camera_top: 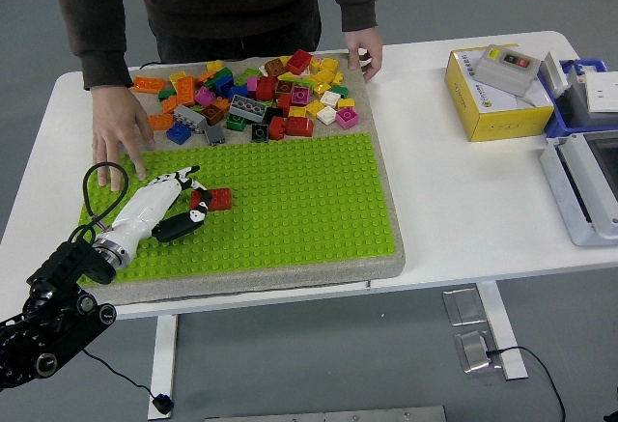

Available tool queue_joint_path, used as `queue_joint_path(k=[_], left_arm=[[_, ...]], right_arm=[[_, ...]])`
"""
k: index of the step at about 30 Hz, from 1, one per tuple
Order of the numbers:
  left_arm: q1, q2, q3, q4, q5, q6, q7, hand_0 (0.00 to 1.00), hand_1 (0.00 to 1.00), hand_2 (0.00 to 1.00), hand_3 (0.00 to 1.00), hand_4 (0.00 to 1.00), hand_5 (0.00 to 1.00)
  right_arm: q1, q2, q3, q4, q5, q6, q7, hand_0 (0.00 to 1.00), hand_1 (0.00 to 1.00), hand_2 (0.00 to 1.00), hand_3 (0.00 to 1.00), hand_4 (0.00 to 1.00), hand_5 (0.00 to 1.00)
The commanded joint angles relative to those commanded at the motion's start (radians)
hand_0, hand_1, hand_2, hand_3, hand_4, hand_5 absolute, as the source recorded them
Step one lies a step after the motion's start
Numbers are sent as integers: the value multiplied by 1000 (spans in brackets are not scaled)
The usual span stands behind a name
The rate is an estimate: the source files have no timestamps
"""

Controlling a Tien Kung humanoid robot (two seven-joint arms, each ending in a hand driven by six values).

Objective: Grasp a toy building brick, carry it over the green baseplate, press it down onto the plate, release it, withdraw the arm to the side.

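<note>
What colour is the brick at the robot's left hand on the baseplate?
Red; the brick at the left hand shows clearly in the head view.

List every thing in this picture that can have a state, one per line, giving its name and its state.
Left hand: over the green baseplate, fingers at the red brick, grasp unclear.
Red brick: flat on the baseplate.
Green baseplate: flat on the grey mat, mostly bare.
Loose bricks: heaped beyond the baseplate.
Person's hands: resting on the table and mat.
Yellow box: closed, grey switch unit on top.
</note>
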Motion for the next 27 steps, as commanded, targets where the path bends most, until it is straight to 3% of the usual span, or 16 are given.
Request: queue_joint_path(k=[15, 27], left_arm=[[-36, -36, 23, 37, -9, 1, -4, 985, 972, 988, 622, 331, 720], [-43, -42, 23, 50, -15, -3, -3, 985, 972, 988, 622, 331, 720]], right_arm=[[5, 3, -5, 1, 7, 2, 1, 662, 598, 556, 694, 485, 952], [7, 4, -10, 1, 13, 3, 3, 662, 598, 556, 694, 487, 952]])
